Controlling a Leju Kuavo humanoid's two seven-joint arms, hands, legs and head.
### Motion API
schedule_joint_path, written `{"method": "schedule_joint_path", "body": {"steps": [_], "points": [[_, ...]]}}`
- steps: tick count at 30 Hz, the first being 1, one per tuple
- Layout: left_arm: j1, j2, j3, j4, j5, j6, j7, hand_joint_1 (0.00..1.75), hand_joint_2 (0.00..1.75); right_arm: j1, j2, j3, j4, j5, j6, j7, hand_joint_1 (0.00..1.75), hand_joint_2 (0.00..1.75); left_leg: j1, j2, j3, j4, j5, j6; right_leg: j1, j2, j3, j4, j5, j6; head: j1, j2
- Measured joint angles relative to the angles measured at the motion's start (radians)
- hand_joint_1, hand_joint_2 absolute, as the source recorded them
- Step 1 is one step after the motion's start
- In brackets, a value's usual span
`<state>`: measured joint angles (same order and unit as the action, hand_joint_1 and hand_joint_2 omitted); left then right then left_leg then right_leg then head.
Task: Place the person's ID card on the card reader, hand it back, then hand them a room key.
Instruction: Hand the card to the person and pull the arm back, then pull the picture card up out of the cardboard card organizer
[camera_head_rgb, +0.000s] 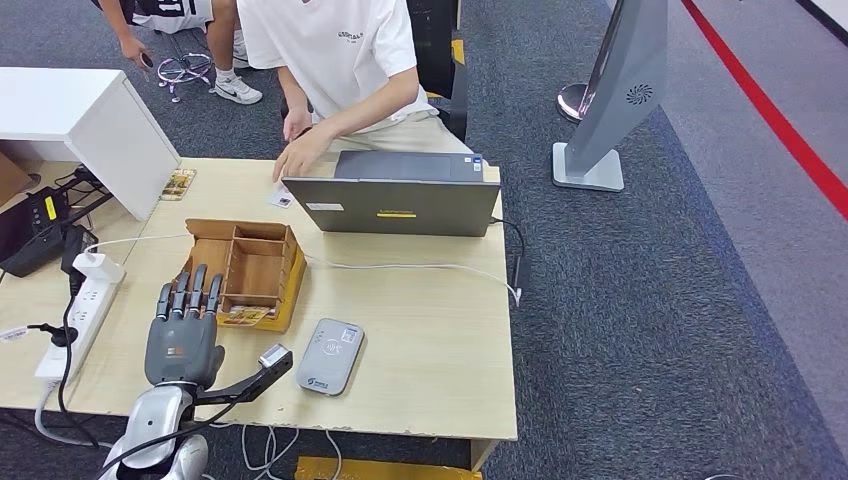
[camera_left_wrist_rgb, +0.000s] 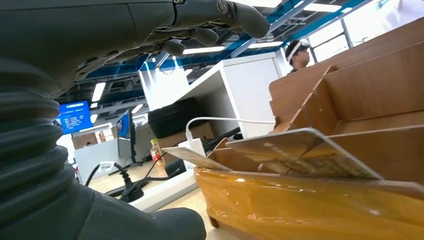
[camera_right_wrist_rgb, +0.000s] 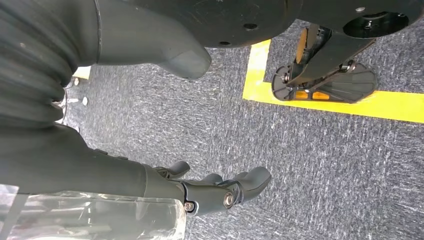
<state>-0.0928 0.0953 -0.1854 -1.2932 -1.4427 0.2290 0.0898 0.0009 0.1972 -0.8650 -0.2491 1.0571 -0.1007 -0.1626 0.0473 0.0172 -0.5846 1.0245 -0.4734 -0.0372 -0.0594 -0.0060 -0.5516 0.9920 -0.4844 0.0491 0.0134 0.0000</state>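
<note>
— Grey carpet ran round the table (camera_head_rgb: 430, 330); where did things lie?

— The ID card (camera_head_rgb: 281, 199) lay at the far edge beside the laptop (camera_head_rgb: 400, 205), under the person's hand (camera_head_rgb: 300, 155). The reader (camera_head_rgb: 331, 356) sat near my edge, the box (camera_head_rgb: 245, 270) of key cards (camera_head_rgb: 243, 316) just left of it.

— And your hands?

— My left hand (camera_head_rgb: 183, 330) hovered by the box, fingers spread, holding nothing. My right hand (camera_right_wrist_rgb: 220, 192) hung over the floor, empty, fingers loosely apart.

— How would you do it well?

— I judged I should reach past the box, wait until the person's hand let go, pinch the card by its edge, then lay it flat on the reader.
</note>
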Motion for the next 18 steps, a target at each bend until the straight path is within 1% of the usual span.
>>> {"method": "schedule_joint_path", "body": {"steps": [8,18], "points": [[-0.026,-0.022,0.000,0.038,-0.015,0.039,-0.008,0.00,1.75,0.000,0.000,-0.001,0.000,0.014,0.000,-0.006,0.00,1.75,0.000,0.000,0.000,0.000,0.000,0.000,0.000,0.000,0.000,0.000,0.000,0.000,0.000,0.000],[-0.058,-0.023,0.000,0.095,-0.032,0.071,-0.007,0.00,1.75,0.000,0.000,-0.004,0.000,0.033,0.000,-0.008,0.00,1.75,0.000,0.000,0.000,0.000,0.000,0.000,0.000,0.000,0.000,0.000,0.000,0.000,0.000,0.000]]}}
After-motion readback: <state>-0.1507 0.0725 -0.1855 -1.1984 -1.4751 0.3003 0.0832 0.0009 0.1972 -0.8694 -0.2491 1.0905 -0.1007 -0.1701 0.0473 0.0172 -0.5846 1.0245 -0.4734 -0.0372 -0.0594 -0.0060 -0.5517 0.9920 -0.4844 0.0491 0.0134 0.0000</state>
